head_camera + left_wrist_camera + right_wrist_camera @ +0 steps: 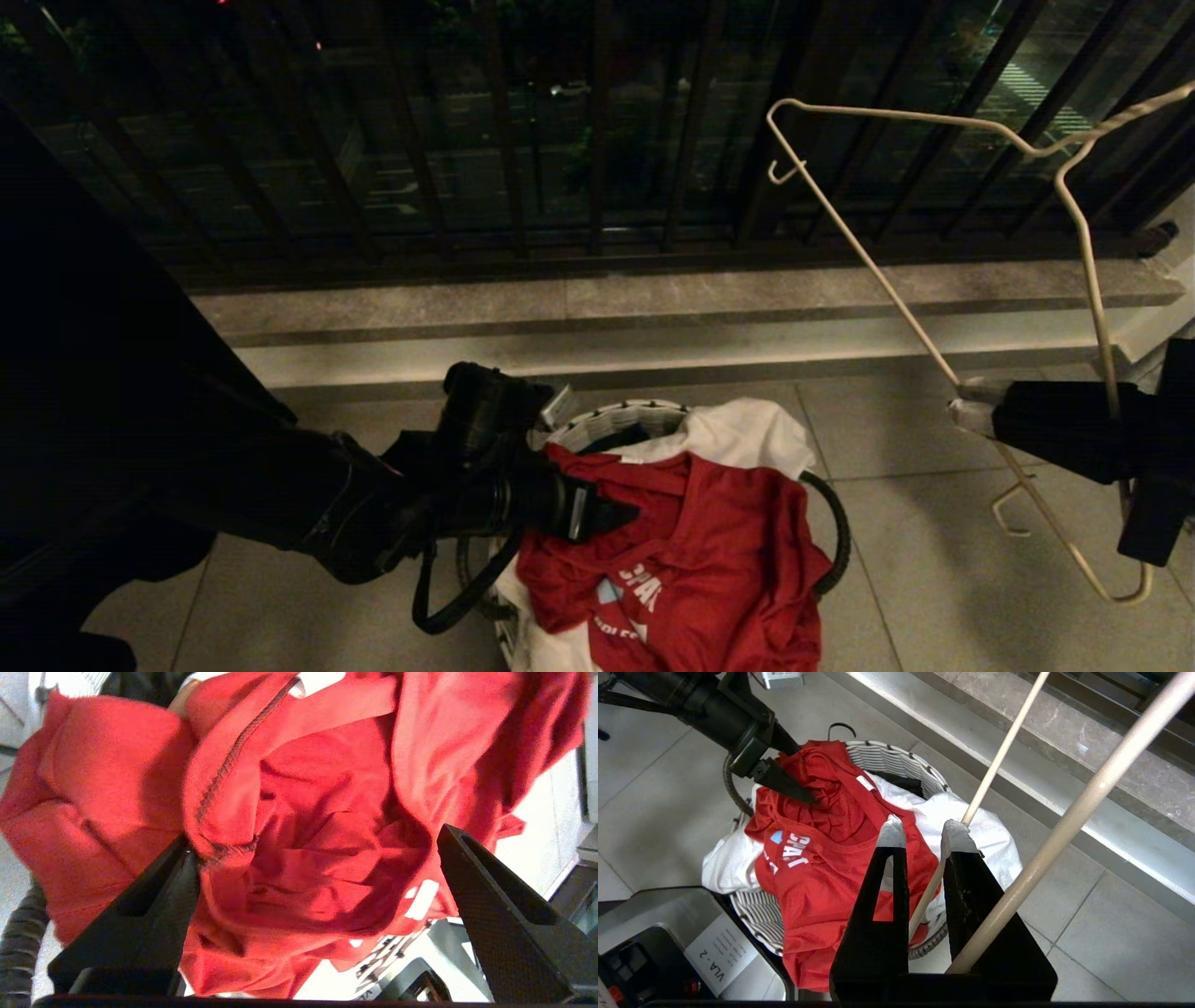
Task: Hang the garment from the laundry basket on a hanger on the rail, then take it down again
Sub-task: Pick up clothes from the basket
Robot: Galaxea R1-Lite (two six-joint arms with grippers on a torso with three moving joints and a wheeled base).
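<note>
Left tool (313,858) wide open, straddling red garment (327,812)

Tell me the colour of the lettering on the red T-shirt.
White, on the red T-shirt lying on the laundry basket; the right wrist view shows it best.

The left arm reaches in low from the left, its black tool (607,513) spread wide. The right arm's black, white-tipped tool (962,403) is held higher, fingers nearly together.
</note>
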